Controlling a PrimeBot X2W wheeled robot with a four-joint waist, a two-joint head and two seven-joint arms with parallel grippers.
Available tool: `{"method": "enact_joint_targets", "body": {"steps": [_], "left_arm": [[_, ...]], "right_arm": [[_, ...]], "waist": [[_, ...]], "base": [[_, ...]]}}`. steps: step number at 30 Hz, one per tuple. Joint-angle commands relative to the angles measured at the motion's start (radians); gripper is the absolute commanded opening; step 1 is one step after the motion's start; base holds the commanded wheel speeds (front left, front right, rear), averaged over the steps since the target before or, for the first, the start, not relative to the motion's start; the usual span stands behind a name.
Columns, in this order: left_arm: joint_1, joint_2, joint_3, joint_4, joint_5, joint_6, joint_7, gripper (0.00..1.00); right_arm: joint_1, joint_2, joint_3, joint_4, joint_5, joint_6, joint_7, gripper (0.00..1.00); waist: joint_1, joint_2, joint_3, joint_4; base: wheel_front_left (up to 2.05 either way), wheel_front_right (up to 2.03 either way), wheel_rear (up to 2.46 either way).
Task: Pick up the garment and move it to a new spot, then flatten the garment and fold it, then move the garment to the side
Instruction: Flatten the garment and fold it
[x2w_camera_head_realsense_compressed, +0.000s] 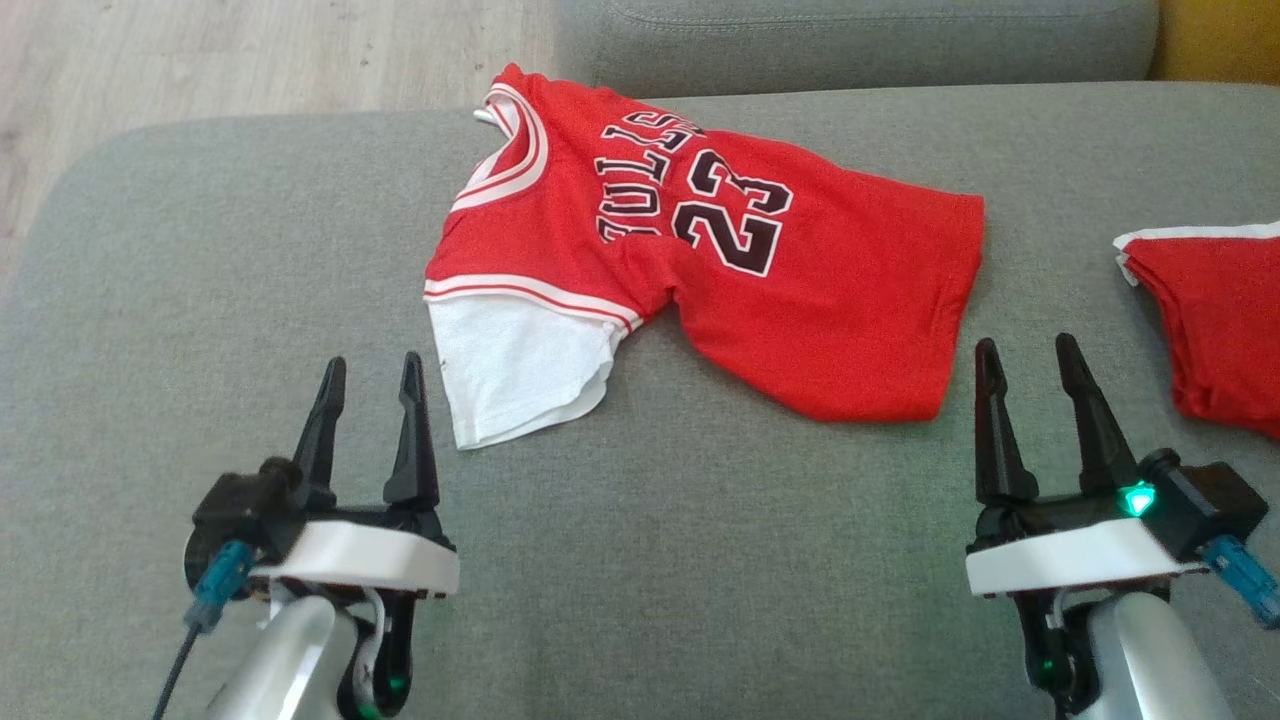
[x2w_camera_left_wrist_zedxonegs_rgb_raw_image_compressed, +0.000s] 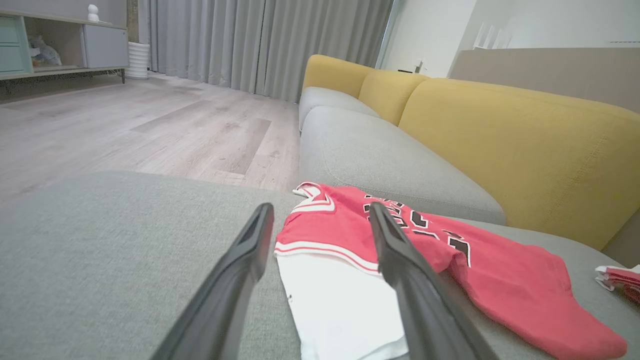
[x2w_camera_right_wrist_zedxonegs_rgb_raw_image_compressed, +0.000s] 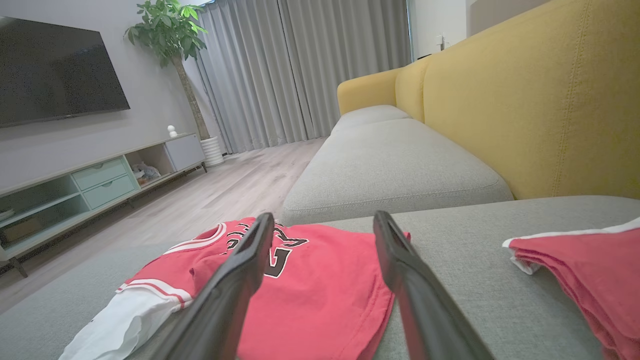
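A red basketball jersey with the number 23 and a white sleeve, the garment (x2w_camera_head_realsense_compressed: 760, 270) (x2w_camera_left_wrist_zedxonegs_rgb_raw_image_compressed: 490, 270) (x2w_camera_right_wrist_zedxonegs_rgb_raw_image_compressed: 320, 295), lies crumpled across the grey sofa seat (x2w_camera_head_realsense_compressed: 200, 300). My left gripper (x2w_camera_head_realsense_compressed: 368, 372) (x2w_camera_left_wrist_zedxonegs_rgb_raw_image_compressed: 320, 212) is open just short of the white sleeve (x2w_camera_head_realsense_compressed: 515, 365), holding nothing. Near the garment's right hem, my right gripper (x2w_camera_head_realsense_compressed: 1028, 355) (x2w_camera_right_wrist_zedxonegs_rgb_raw_image_compressed: 322, 222) stands open and empty as well. Neither gripper touches the cloth.
A second red folded garment (x2w_camera_head_realsense_compressed: 1215, 310) (x2w_camera_right_wrist_zedxonegs_rgb_raw_image_compressed: 585, 270) lies at the seat's right edge. The yellow backrest (x2w_camera_right_wrist_zedxonegs_rgb_raw_image_compressed: 530, 100) rises behind the seat. Wooden floor (x2w_camera_head_realsense_compressed: 150, 60) lies beyond the seat's far left corner, and another grey cushion (x2w_camera_head_realsense_compressed: 850, 40) adjoins at the back.
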Motion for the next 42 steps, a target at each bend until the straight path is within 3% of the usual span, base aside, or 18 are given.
{"method": "enact_joint_targets", "body": {"steps": [1,8,14,18,27,36,37,38,39,42], "left_arm": [[-0.045,0.010,0.050,-0.035,0.011,-0.001,-0.006,1.00],[-0.037,-0.026,0.098,-0.031,0.063,-0.034,-0.006,1.00],[-0.054,-0.057,0.125,-0.032,0.099,-0.067,-0.006,1.00],[-0.063,-0.075,0.134,-0.022,0.115,-0.086,-0.006,1.00],[-0.089,-0.117,0.151,0.007,0.146,-0.123,-0.006,1.00],[-0.101,-0.147,0.166,0.024,0.174,-0.151,-0.006,1.00],[-0.103,-0.150,0.168,0.025,0.177,-0.153,-0.006,1.00],[-0.106,-0.152,0.170,0.026,0.179,-0.155,-0.006,1.00],[-0.109,-0.155,0.172,0.027,0.182,-0.157,-0.006,1.00],[-0.118,-0.163,0.177,0.027,0.188,-0.163,-0.006,1.00]], "right_arm": [[-0.016,-0.003,0.025,-0.031,-0.001,0.002,-0.011,1.00],[-0.032,-0.003,0.027,-0.034,0.002,0.002,-0.011,1.00],[-0.094,-0.003,-0.012,-0.003,-0.075,0.002,-0.011,1.00],[-0.182,-0.003,-0.063,0.101,-0.095,0.002,0.036,1.00],[-0.389,-0.003,-0.188,0.407,-0.101,0.002,0.276,1.00],[-0.525,-0.003,-0.201,0.629,-0.110,0.002,0.344,1.00],[-0.539,-0.003,-0.197,0.644,-0.119,0.002,0.346,0.75],[-0.554,-0.003,-0.197,0.657,-0.134,0.002,0.346,0.18],[-0.570,-0.004,-0.199,0.665,-0.159,0.002,0.345,0.00],[-0.617,-0.018,-0.215,0.674,-0.223,0.002,0.339,0.00]], "waist": [[0.0003,-0.0001,0.000,-0.003],[0.0003,-0.0001,0.018,-0.023],[0.0003,-0.0001,0.063,-0.005],[0.0003,-0.0001,0.090,0.018],[0.0003,-0.0001,0.130,0.067],[0.0003,-0.0001,0.158,0.088],[0.0003,-0.0001,0.161,0.089],[0.0003,-0.0001,0.166,0.091],[0.0003,-0.0001,0.170,0.092],[0.0003,-0.0001,0.185,0.098]], "base": [[0.00,0.00,0.00],[0.00,0.00,0.00],[0.00,0.00,0.00],[0.00,0.00,0.00],[0.00,0.00,0.00],[0.00,0.00,0.00],[0.00,0.00,0.00],[0.00,0.00,0.00],[0.00,0.00,0.00],[0.00,0.00,0.00]]}}
